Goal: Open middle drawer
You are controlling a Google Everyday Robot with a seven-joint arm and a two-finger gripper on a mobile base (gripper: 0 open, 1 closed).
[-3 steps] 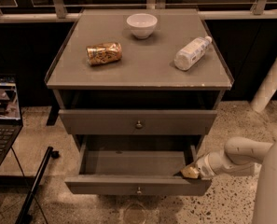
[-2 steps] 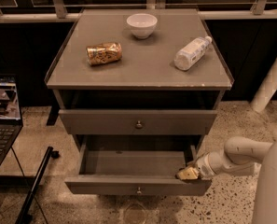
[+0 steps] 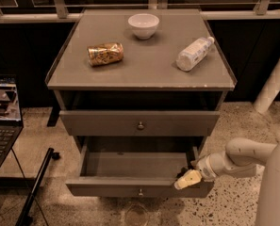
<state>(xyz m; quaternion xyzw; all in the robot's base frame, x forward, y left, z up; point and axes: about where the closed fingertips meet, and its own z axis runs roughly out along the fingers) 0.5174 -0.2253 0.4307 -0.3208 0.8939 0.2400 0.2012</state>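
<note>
The claw [image 3: 187,179] sits at the front right rim of the middle drawer [image 3: 130,165], probably for pulling it out; its grip I cannot tell

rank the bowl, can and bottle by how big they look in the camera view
Bottle, largest.
Can and bowl look about alike; the bowl sits farther back, so no ranking between them.
The gripper is at the pulled-out drawer's front right corner.

The worktop [image 3: 144,62] carries a bowl [image 3: 143,25] behind, a can [image 3: 105,53] left and a bottle [image 3: 193,54] right. The tool [image 3: 186,179] sits at the front-right corner of the lowest drawer [image 3: 106,188].
</note>
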